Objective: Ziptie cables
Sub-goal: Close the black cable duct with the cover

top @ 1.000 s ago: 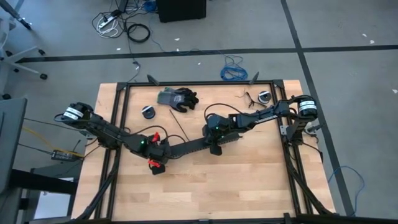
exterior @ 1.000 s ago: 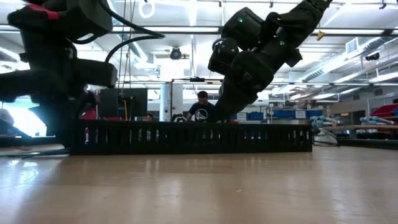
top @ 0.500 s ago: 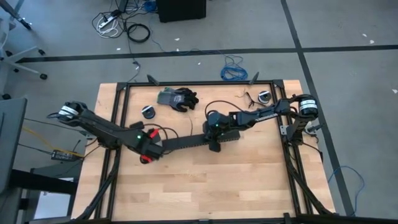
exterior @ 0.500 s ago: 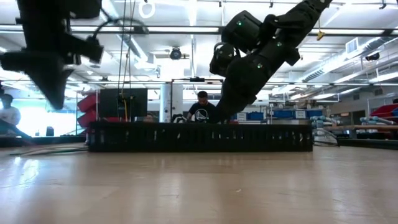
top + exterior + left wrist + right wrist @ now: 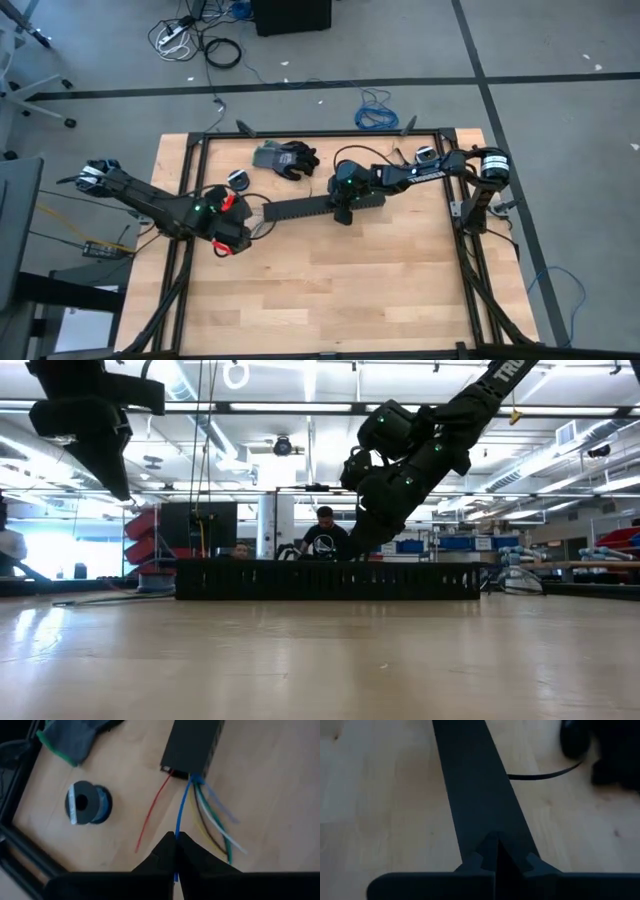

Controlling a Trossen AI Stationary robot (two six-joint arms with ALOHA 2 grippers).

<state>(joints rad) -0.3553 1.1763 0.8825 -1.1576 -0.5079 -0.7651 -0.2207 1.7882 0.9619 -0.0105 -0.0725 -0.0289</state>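
The black slotted channel (image 5: 325, 205) lies on the table, running left to right; its left end (image 5: 192, 742) shows in the left wrist view. The cables (image 5: 210, 807) are thin blue, green, white, yellow, brown and red wires splaying out of that end onto the wood. My left gripper (image 5: 228, 238) is shut, left of the channel's end and raised above the table (image 5: 105, 450). My right gripper (image 5: 345, 203) is shut over the channel right of its middle (image 5: 368, 548). My left gripper pinches one blue wire (image 5: 179, 817) between its two fingertips, some way out from the channel's left end. That wire runs straight from the channel's mouth to the fingers. My right gripper comes slanting down from the right, its shut fingertips (image 5: 487, 847) on the middle of the channel's top face (image 5: 470, 785). Whether it presses or grips there I cannot tell. The channel lies flat on the table.
A grey-and-black glove (image 5: 285, 158) and a small spool (image 5: 238, 180) lie far-left of the channel, another spool (image 5: 425, 156) near the far right corner. A thin black strip (image 5: 540, 775) lies beside the channel. Black frame rails (image 5: 190, 180) border the table. A person (image 5: 325, 532) is behind.
My left gripper left the channel's left end, moving toward the table's left and far edges and rising. My right gripper moved toward the far edge, and the channel slid along the table with it, its left end swinging farthest.
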